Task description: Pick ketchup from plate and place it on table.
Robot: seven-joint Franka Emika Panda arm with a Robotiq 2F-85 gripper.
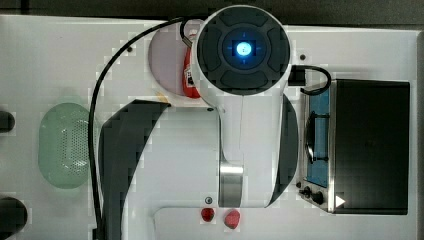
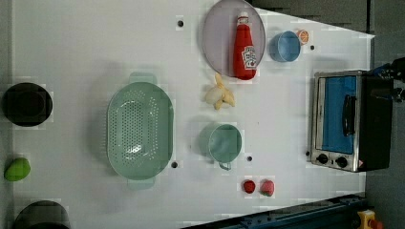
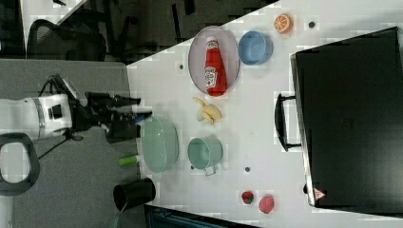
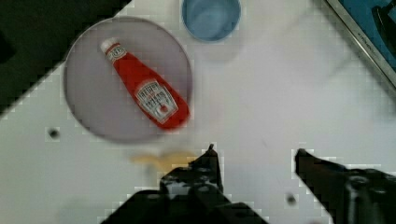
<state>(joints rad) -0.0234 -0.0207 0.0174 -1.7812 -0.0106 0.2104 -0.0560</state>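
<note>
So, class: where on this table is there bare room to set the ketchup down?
Bare table lies above the green basket in the left view, and between cup and oven. Crowded around the plate: ketchup, blue bowl, banana.

A robotics lab staged as a play kitchen: a white counter point(image 2: 95, 47) drilled with small dark holes carries a toy toaster oven point(image 2: 346, 121), a green colander point(image 2: 139, 131) and plastic fruit, with an office chair point(image 3: 57, 40) on grey carpet beside it.

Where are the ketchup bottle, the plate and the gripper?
ketchup bottle point(image 2: 244, 50), left view, on its red body.
plate point(image 2: 216, 40), left view, on bare surface beside the bottle.
gripper point(image 4: 254, 154), wrist view, midway between open fingertips.
</note>
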